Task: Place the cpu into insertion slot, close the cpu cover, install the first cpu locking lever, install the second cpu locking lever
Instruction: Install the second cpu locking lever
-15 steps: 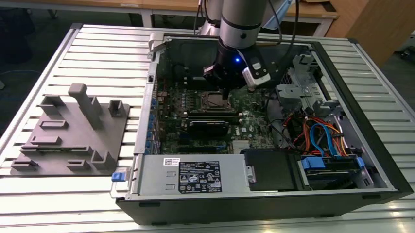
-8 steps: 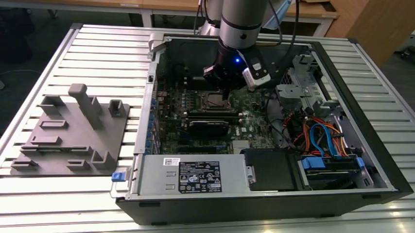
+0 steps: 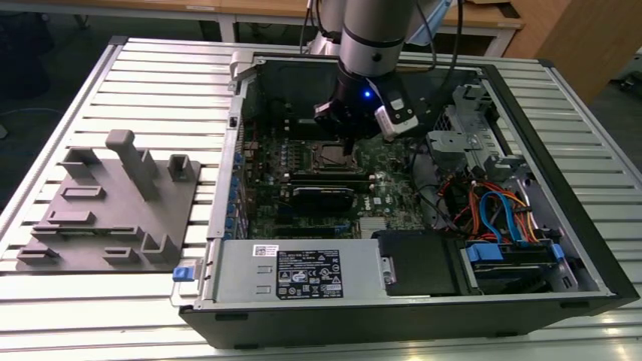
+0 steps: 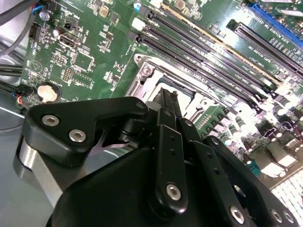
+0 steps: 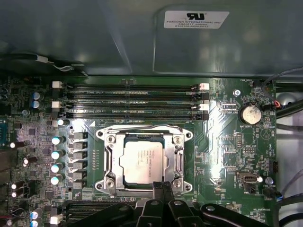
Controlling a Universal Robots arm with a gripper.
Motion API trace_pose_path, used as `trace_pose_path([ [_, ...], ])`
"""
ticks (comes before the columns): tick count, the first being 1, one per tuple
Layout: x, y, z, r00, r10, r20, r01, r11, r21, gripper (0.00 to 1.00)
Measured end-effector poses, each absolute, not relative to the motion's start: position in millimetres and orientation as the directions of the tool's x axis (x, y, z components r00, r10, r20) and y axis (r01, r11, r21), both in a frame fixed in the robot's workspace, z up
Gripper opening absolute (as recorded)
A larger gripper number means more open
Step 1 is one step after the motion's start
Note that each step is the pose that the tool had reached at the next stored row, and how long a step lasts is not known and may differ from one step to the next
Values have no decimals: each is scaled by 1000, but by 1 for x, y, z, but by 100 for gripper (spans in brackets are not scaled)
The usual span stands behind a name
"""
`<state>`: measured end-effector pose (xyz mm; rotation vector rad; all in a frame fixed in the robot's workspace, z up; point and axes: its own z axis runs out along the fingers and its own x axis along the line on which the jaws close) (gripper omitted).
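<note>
Jaws of the black gripper (image 5: 162,187) stand pressed together with nothing between them, their tips just at the near edge of the small square insertion slot with its silvery metal rim (image 5: 144,160) in the first wrist view. The small flat square cpu with a silvery-grey metal top (image 5: 143,159) lies seated in that slot, and the thin silvery metal cpu cover frame with a large square window (image 5: 111,158) lies flat around it, so the chip's top shows through the window. A thin wire locking lever (image 5: 142,128) runs along the side of the slot that faces the long black memory slots (image 5: 130,101). Green motherboard (image 5: 222,156) surrounds the socket, with a round silver coin battery (image 5: 249,113) off to one side.

In the second wrist view the gripper's black fingers (image 4: 165,101) reach down onto the socket's metal frame (image 4: 144,71), which they partly hide.

In the exterior view the grey robot arm (image 3: 371,30) reaches down into the open black computer case (image 3: 561,135), which lies on a slatted white surface (image 3: 150,83). A grey moulded fixture tray with upright posts (image 3: 110,203) sits on the exterior view's left of the case, apart from it. A grey power supply box (image 3: 296,271) occupies the case's near edge.
</note>
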<state>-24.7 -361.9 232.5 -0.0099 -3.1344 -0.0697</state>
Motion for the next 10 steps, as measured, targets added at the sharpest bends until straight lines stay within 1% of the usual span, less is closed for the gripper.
trace_pose_path([
  [2, -25, -364, 232, -1000, 6, 11, 7, 999, 46, 10],
  [10, -25, -376, 232, -1000, 6, 11, 7, 999, 47, 10],
])
